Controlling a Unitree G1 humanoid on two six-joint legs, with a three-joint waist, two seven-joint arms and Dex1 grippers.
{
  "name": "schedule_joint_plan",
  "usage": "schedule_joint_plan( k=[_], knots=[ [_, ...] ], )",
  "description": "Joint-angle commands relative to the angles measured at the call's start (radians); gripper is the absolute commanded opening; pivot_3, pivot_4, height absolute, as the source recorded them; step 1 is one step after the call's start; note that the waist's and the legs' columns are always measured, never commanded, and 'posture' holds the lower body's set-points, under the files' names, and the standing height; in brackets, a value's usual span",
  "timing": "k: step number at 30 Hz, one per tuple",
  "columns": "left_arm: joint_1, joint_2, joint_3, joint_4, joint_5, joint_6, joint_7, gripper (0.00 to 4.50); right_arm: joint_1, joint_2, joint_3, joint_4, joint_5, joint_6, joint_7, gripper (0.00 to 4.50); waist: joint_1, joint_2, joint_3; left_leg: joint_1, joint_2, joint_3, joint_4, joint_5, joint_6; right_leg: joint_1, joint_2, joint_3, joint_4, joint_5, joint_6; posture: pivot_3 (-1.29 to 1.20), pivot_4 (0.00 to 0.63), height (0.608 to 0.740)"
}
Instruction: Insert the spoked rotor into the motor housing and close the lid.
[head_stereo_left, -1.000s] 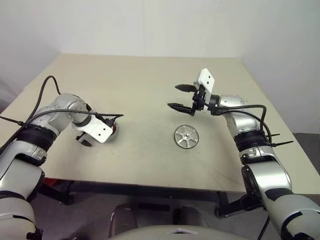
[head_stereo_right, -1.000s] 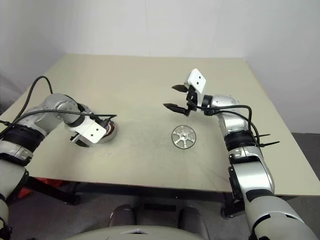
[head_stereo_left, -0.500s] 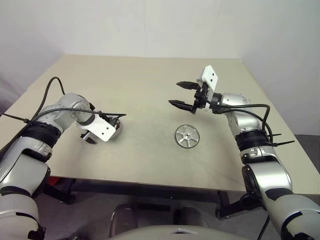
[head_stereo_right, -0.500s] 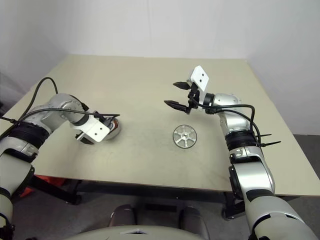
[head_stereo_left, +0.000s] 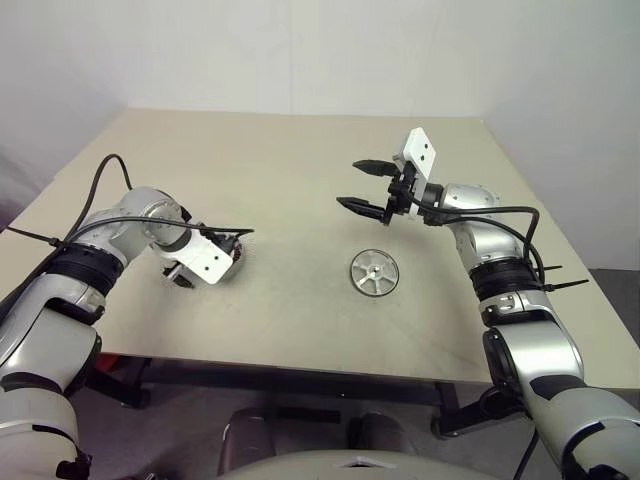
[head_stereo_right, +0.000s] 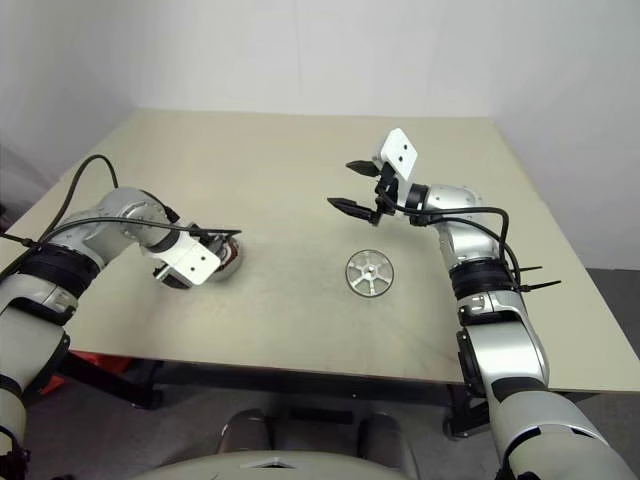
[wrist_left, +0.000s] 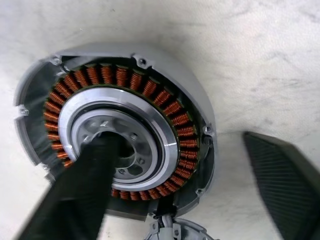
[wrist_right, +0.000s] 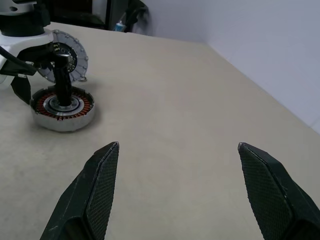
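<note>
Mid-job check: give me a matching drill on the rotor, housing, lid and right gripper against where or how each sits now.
Things:
1. spoked rotor
2. motor housing
3. lid
4. right gripper

States:
A. open and empty, above the table
B. one finger of the left gripper in its silver centre
C. flat on the table, apart from both grippers
D. up on edge just behind the copper-wound ring

Pairs: 1-C, 2-B, 3-D, 4-A
</note>
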Motion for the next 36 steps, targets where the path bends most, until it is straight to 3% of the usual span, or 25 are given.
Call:
schedule_joint_plan(
  k=[1,5,9,16,36],
  knots=[
    [0.007,0.000,0.005,-0.009,0.004,0.016,0.016,2.95,-0.032,-0.001,-0.020,-0.024,0.012,-0.020,-0.006,4.32,0.000,0.000,0.000,0.000,0.000,0.000,0.000,0.000,0.000,0.000,0.000,0.000,0.000,0.000,0.000,0.00,0.000,0.740],
    [0.010,0.001,0.001,-0.018,0.002,0.023,0.007,2.95,-0.031,-0.002,-0.022,-0.027,0.013,-0.021,-0.007,4.32,-0.001,0.000,0.000,0.000,-0.001,0.000,-0.001,0.000,0.000,0.000,0.000,0.000,-0.001,-0.001,0.001,0.00,0.000,0.740],
    [0.014,0.007,0.001,-0.028,-0.008,0.029,-0.020,2.31,-0.031,-0.002,-0.021,-0.026,0.012,-0.023,-0.008,4.32,-0.001,0.000,0.000,0.000,-0.001,0.000,-0.002,0.000,0.000,0.000,0.000,0.000,-0.001,-0.001,0.001,0.00,0.000,0.740],
    [-0.009,-0.015,0.006,-0.020,-0.004,0.028,0.018,2.31,-0.026,-0.005,-0.020,-0.024,0.010,-0.027,-0.006,4.32,-0.002,0.000,0.000,0.000,-0.002,0.000,-0.002,0.000,0.000,0.000,0.000,0.000,-0.002,-0.001,0.002,0.00,0.000,0.740],
    [-0.242,-0.257,-0.052,0.239,0.084,-0.062,0.152,2.31,0.011,-0.017,-0.022,-0.075,0.012,-0.015,-0.013,4.32,0.052,0.002,0.001,-0.010,-0.007,-0.001,-0.002,0.005,0.009,0.000,-0.014,-0.012,-0.002,-0.002,0.003,0.00,0.000,0.740]
  ],
)
